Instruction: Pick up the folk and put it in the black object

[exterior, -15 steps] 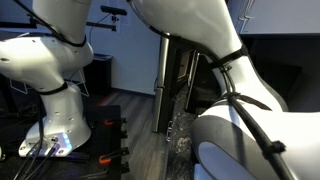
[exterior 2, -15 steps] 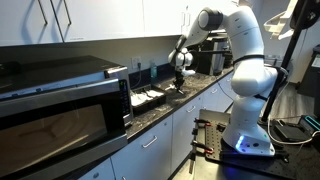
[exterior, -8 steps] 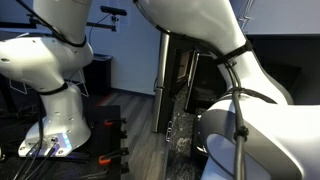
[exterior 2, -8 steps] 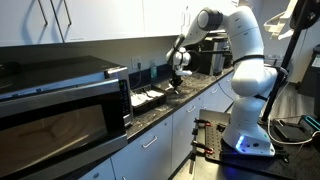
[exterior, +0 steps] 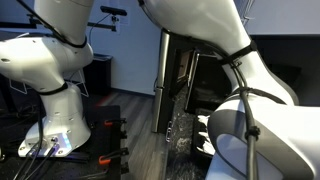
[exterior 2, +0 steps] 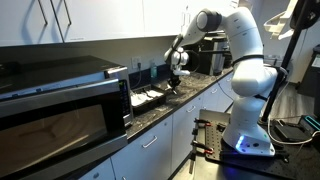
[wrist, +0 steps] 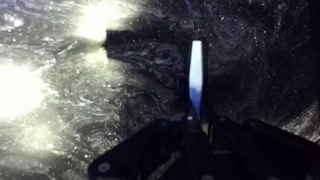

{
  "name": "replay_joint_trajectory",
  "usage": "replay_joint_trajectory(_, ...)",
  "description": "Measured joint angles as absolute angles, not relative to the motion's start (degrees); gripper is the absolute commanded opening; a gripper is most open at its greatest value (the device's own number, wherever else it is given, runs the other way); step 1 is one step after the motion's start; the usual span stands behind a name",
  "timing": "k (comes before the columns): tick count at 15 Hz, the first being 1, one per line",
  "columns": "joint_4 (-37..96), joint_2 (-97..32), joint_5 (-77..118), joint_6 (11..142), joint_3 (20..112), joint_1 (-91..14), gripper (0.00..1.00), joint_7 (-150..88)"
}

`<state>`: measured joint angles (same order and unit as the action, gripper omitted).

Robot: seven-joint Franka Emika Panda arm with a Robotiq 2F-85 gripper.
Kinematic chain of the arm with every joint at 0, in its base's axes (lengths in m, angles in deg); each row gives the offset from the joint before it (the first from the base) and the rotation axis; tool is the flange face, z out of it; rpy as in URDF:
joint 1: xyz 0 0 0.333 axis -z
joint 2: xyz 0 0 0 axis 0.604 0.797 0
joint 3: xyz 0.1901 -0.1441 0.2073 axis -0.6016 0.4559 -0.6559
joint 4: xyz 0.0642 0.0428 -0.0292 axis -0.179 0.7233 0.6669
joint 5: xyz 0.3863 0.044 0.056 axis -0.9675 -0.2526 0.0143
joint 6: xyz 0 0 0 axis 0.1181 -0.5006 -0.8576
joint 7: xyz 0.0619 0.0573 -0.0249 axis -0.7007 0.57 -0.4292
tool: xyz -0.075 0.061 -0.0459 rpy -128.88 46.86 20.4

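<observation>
In an exterior view the arm [exterior 2: 243, 60] rises from its base on a black stand in front of the cabinets. It bends at the top near the upper cupboards and reaches down and across to the dark countertop [exterior 2: 196, 97]. The wrist is turned so that the gripper [exterior 2: 176, 86] points straight down. It hangs just above the stone, between the counter's front edge and its back edge, near some white items [exterior 2: 148, 97] that lie further along toward the microwave [exterior 2: 60, 95]. At this size the view does not show what the fingers hold.

The wrist view is clearer. The dark fingers [wrist: 160, 140] come in from the bottom edge and press together on the fork [wrist: 196, 75], pinching its lower end. The fork shows as a thin pale strip with a bluish tint, running straight up the frame from the gripper [wrist: 196, 125]. Speckled black stone lies below it, with glare patches toward the upper left corner of the picture. Whether the fork's far end touches the counter cannot be told.

In the remaining exterior view, white arm links [exterior: 250, 120] close to the lens fill most of the frame and hide the gripper.
</observation>
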<state>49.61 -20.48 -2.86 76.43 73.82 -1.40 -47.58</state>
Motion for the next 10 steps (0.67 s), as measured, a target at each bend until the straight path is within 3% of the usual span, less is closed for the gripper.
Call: replay_joint_trajectory(10, 49.6, -18.1, -6.9, 84.6, 76.2, -3.6, 0.03, -23.9)
